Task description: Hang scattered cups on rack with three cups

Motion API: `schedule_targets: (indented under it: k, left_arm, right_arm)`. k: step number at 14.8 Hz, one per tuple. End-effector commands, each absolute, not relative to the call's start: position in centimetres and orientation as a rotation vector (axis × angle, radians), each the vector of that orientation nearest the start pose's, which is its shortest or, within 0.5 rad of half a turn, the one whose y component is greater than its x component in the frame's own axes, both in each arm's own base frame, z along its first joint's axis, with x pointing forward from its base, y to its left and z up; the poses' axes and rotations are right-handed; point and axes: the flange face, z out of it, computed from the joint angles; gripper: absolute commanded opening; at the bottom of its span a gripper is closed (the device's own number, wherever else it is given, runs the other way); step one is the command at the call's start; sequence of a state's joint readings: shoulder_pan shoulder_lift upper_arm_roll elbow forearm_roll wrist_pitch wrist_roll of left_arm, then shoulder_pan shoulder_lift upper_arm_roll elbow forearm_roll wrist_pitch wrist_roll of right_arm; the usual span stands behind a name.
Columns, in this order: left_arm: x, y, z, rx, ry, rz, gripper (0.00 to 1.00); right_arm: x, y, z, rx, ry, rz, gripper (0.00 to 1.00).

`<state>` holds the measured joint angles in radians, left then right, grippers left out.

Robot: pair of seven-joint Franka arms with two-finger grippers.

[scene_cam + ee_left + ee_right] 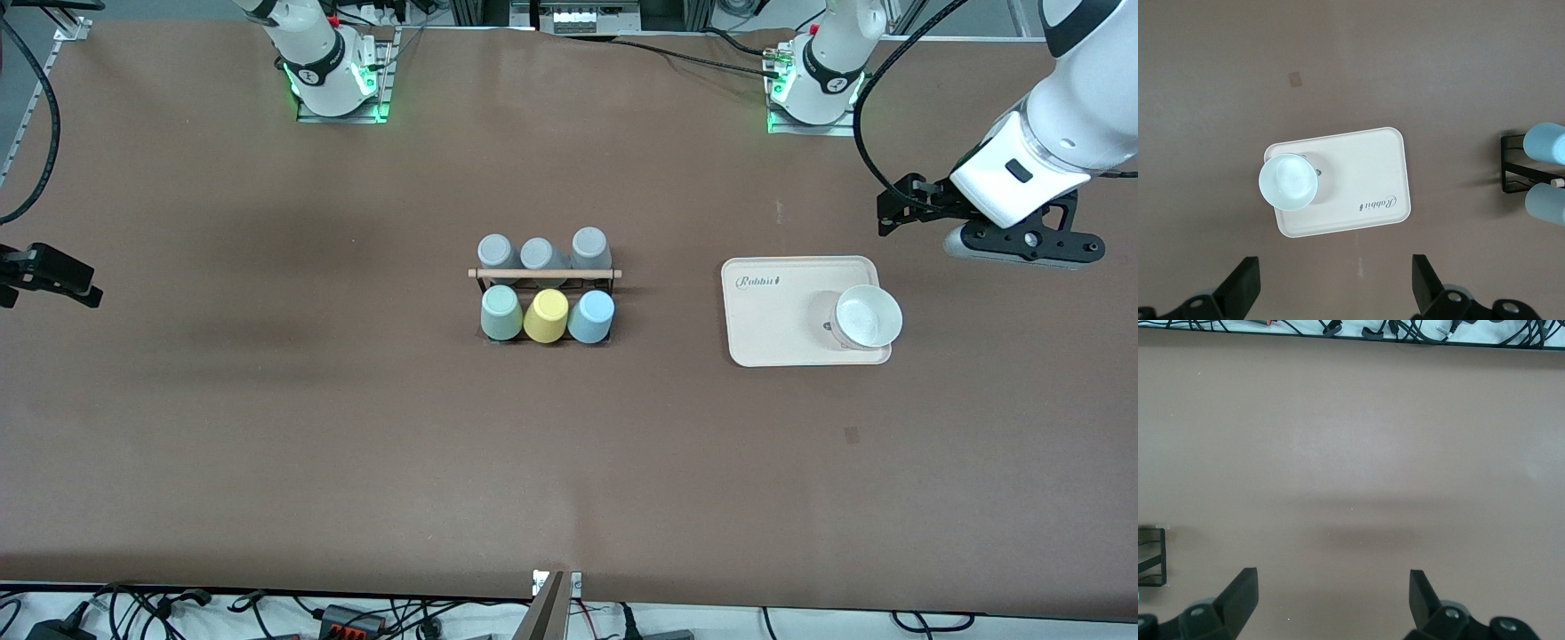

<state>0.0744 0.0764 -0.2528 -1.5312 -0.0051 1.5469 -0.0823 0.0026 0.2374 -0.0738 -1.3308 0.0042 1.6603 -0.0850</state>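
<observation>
The black wire rack with a wooden rod stands mid-table. The pale mint green cup and the light blue cup sit upside down on its pegs in the row nearer the front camera, with a yellow cup between them. My left gripper is open and empty over the table near the tray, away from the rack; in the left wrist view the light blue cup shows at the edge. My right gripper is open and empty over the right arm's end of the table.
Three grey cups hang on the rack's row farther from the front camera. A cream tray with a white bowl on it lies toward the left arm's end. Cables run along the table's front edge.
</observation>
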Motion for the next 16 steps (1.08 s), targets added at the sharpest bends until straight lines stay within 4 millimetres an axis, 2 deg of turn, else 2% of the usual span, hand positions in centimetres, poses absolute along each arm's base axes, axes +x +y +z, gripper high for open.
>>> schedule_targets:
  k: [1,2,4,12,16]
  left_arm:
    - [56.5,-9.4,59.9,-3.145,0.152,0.115,1.0]
    - [56.4,-9.4,59.9,-3.146,0.152,0.115,1.0]
    - [56.4,-9.4,59.9,-3.146,0.152,0.115,1.0]
    - [56.4,-9.3,59.9,-3.146,0.152,0.117,1.0]
    - [56.4,-9.3,59.9,-3.148,0.152,0.118,1.0]
  right_arm:
    - [58.9,-4.1,60.2,-3.153,-0.047,-0.187,1.0]
    - [57.6,-4.1,60.1,-3.178,-0.061,-0.202,1.0]
    - [56.3,-4.1,59.7,-3.19,-0.066,-0.187,1.0]
    - [55.4,-4.0,59.2,-3.178,-0.087,-0.058,1.0]
    - [55.5,-3.9,59.5,-3.162,-0.062,-0.08,1.0]
